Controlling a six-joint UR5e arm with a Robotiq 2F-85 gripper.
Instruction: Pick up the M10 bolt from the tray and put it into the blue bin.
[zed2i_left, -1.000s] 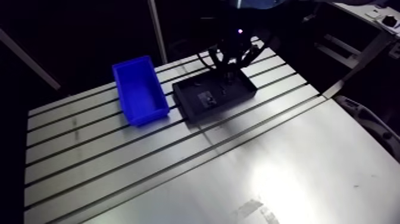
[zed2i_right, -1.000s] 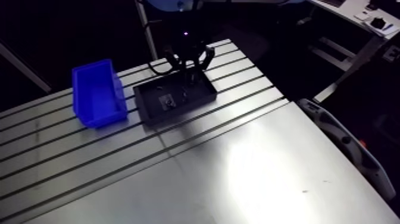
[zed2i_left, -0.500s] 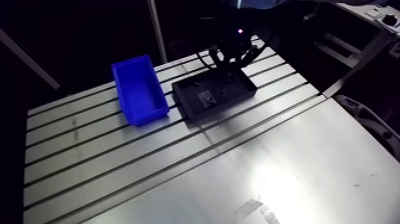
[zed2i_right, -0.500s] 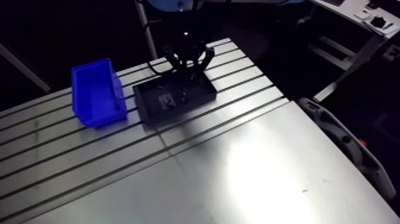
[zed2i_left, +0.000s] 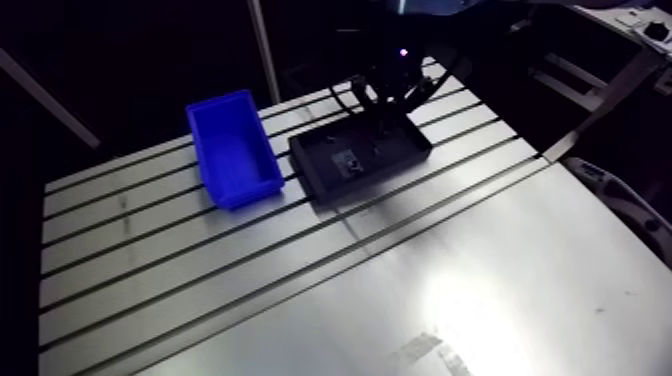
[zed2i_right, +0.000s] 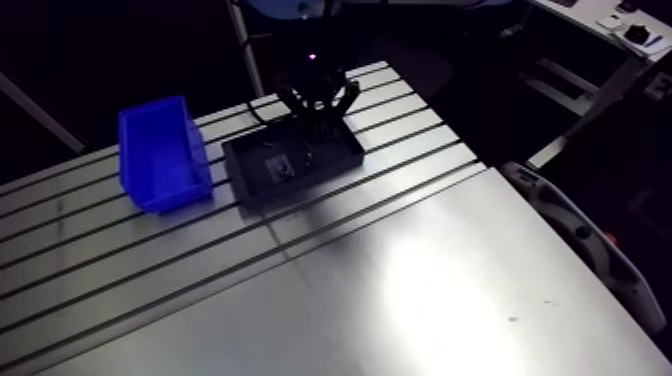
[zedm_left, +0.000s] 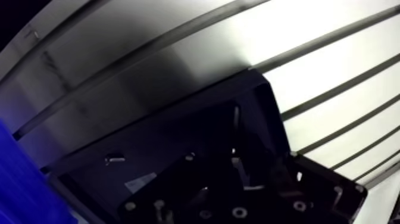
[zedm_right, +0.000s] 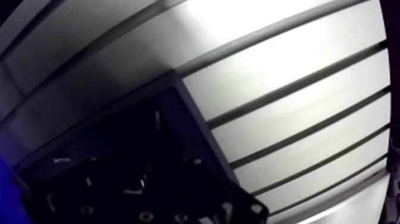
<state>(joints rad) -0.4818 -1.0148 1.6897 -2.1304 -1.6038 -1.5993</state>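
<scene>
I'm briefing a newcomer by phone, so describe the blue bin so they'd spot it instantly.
Start with the slotted aluminium table. Toward its far edge two containers sit side by side, not touching: a low black tray and the blue bin. The bin is the only bright blue thing there, open-topped, with taller walls than the tray.

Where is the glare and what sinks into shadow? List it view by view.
Arm view: a white glare patch on the near table; the black tray is murky, the blue bin well lit. Wrist view: glare whitens the table beyond the tray, its slots bend into curves, the tray's inside is almost black.
</scene>
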